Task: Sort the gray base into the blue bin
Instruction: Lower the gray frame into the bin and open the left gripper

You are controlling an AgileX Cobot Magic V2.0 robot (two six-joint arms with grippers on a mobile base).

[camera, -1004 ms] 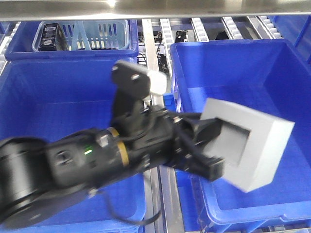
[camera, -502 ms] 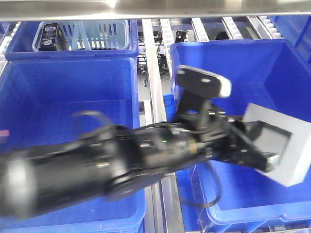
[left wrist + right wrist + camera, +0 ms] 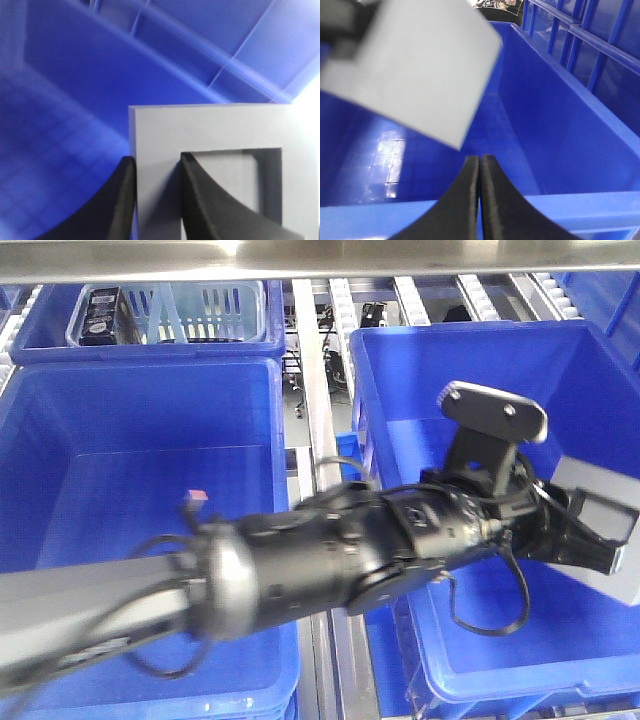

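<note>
Left gripper (image 3: 155, 200) clamped on one wall of the gray base (image 3: 210, 130), above the blue bin (image 3: 400, 360) floor. Right gripper (image 3: 480, 200) pressed together, holding nothing.

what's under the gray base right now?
The gray base, clamped by the left end effector, hangs over the blue bin; its smooth floor shows bare. The patch directly beneath is hidden.

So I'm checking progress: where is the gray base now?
In the front view the gray base is at the right edge, held by the left hand above the inside of the right blue bin, not yet resting on its floor.
</note>
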